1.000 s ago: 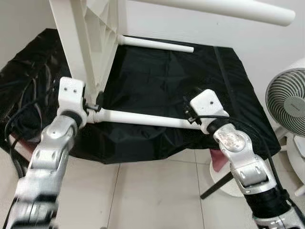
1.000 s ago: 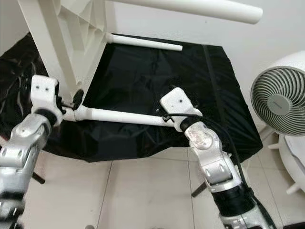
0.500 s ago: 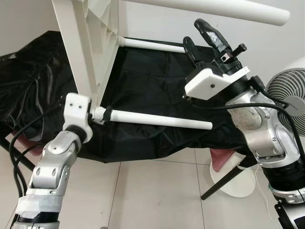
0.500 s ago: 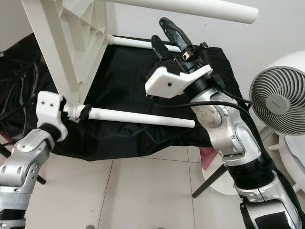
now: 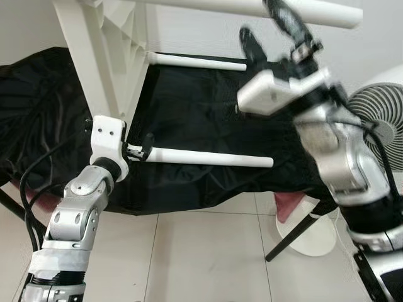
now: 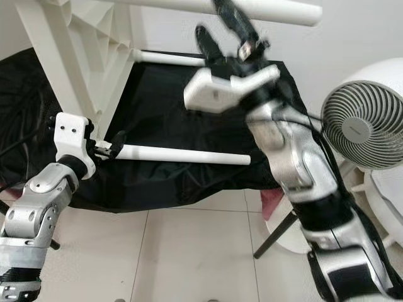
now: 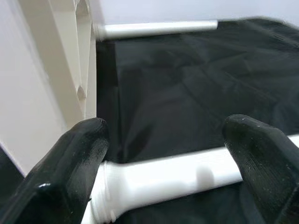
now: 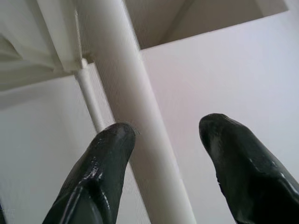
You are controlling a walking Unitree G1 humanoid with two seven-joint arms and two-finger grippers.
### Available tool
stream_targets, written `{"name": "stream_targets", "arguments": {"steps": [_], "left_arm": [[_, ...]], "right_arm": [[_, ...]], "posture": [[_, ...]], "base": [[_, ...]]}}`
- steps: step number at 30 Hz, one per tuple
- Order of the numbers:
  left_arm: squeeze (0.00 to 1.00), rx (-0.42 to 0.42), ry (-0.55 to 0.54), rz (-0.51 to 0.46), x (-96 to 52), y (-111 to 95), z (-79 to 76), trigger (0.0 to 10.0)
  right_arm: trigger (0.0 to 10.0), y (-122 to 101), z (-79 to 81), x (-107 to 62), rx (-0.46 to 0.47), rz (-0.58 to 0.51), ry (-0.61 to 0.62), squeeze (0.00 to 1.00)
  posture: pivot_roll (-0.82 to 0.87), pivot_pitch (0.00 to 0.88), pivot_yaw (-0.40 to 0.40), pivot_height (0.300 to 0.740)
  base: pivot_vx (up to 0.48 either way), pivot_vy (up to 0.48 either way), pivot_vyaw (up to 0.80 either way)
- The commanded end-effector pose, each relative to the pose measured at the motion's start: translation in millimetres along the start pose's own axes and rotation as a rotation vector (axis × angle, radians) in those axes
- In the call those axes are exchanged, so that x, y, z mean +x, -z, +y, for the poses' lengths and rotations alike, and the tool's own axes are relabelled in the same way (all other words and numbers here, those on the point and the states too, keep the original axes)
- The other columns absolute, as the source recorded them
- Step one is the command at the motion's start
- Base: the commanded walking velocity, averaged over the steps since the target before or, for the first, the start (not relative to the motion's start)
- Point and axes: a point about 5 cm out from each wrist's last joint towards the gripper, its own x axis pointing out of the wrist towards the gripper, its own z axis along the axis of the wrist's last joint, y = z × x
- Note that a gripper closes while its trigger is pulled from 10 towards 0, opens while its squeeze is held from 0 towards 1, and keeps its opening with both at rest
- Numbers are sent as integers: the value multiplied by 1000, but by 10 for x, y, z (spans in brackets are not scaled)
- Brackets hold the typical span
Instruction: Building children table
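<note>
The white children's table lies tipped on its side on a black cloth, its ribbed top frame at the upper left. Three round white legs stick out to the right: a top leg, a far leg and a near leg. My left gripper sits at the near leg's base by the frame, open, and that leg runs across just past the fingertips. Raised high, my right gripper is open, and the top leg passes between its fingers.
The black cloth covers a low platform against the wall. A white fan stands at the right, with a black strut and a white base below it. Cables hang at the left. Tiled floor lies in front.
My right gripper let go of the near leg's free end and rose to the top leg, fingers spread. The left gripper stayed at the near leg's base.
</note>
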Motion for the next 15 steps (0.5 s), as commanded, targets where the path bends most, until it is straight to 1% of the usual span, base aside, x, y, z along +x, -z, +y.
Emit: {"name": "stream_targets", "arguments": {"steps": [1, 3, 5, 6, 7, 11, 14, 15], "left_arm": [[0, -9, -46, 37, -43, 70, 16, 10000], [0, -15, -41, 42, -54, 81, 7, 10000], [0, -36, -30, 49, -79, 96, -26, 10000], [0, -36, -30, 49, -79, 96, -26, 10000], [0, -44, -28, 51, -85, 99, -35, 10000], [0, -53, -27, 54, -99, 110, -57, 10000], [0, -70, -1, 61, -111, 123, -115, 10000], [0, -70, -1, 61, -111, 123, -115, 10000]], "right_arm": [[10000, -18, 57, 62, -5, 1, -53, 0], [10000, -17, 61, 90, -6, 1, -61, 0], [10000, 15, 107, 159, -15, 15, -143, 0], [10000, 15, 107, 159, -15, 15, -143, 0], [10000, 28, 128, 181, -22, 23, -180, 0], [10000, 26, 128, 244, -26, 23, -193, 0], [10000, -7, 96, 418, -10, 29, -144, 0], [10000, -7, 96, 418, -10, 29, -144, 0]], "posture": [[-102, 76, 36, 740], [-102, 76, 36, 740], [-99, 82, 29, 740], [-99, 82, 29, 740], [-99, 82, 29, 740], [-97, 84, 25, 740], [-98, 84, 19, 740], [-98, 84, 19, 740]], "base": [[0, 0, 0], [0, 0, 0], [0, 0, 0], [0, 0, 0], [0, 0, 0], [0, 0, 0], [0, 0, 0], [0, 0, 0]]}}
